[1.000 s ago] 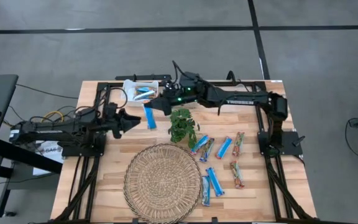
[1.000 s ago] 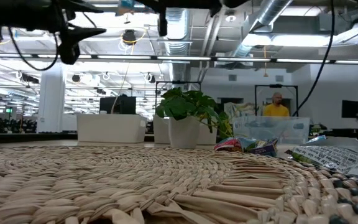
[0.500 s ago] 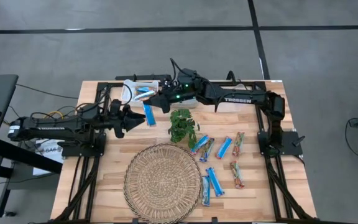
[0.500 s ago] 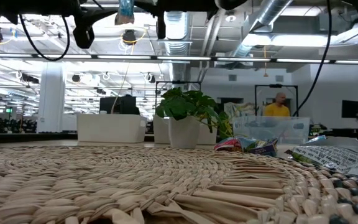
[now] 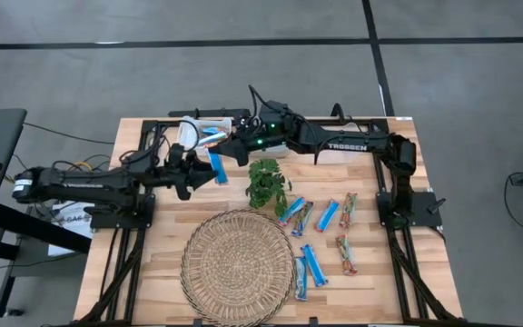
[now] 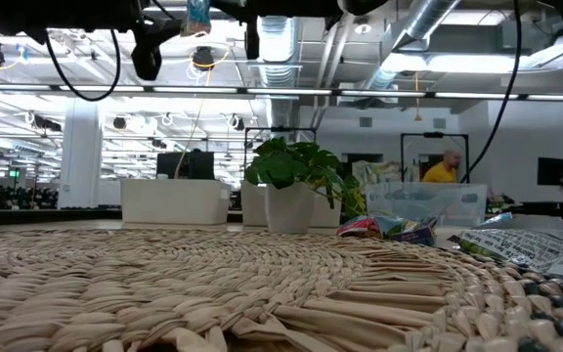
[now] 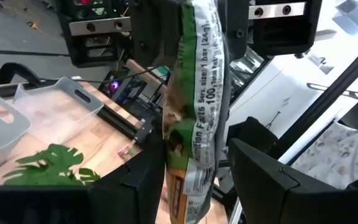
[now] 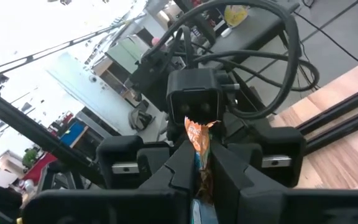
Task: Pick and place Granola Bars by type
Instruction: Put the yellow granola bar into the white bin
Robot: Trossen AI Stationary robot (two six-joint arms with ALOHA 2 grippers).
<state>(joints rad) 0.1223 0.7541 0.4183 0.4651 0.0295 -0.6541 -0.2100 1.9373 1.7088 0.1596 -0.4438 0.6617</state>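
My right gripper (image 5: 229, 149) is up above the back of the table, shut on a light-blue granola bar (image 5: 218, 169). My left gripper (image 5: 207, 173) has reached in from the left and is open. Its two fingers (image 7: 143, 186) stand close on either side of the bar's printed back (image 7: 197, 106); whether they touch it I cannot tell. Several more blue and reddish bars (image 5: 327, 215) lie on the table's right half. In the low view the held bar (image 6: 196, 14) and the left gripper (image 6: 148, 54) show at the top. My right gripper pinches the bar's flat faces between its two fingers (image 8: 180, 163), at the bar's far end (image 5: 213, 156). The fingers come in about level from the table's right. The rest of the bar sticks out past the fingertips, orange tip (image 8: 197, 132) foremost, lifted clear of the table.
A small green plant in a white pot (image 5: 266, 182) stands just right of the grippers. A round woven mat (image 5: 237, 265) lies at the near middle. White bins (image 5: 200, 133) holding blue bars stand at the back, under the right arm.
My left gripper has moved toward the table's right and up, toward the held bar, until its open fingers stand on either side of it. The bar and my right gripper have stayed where they were.
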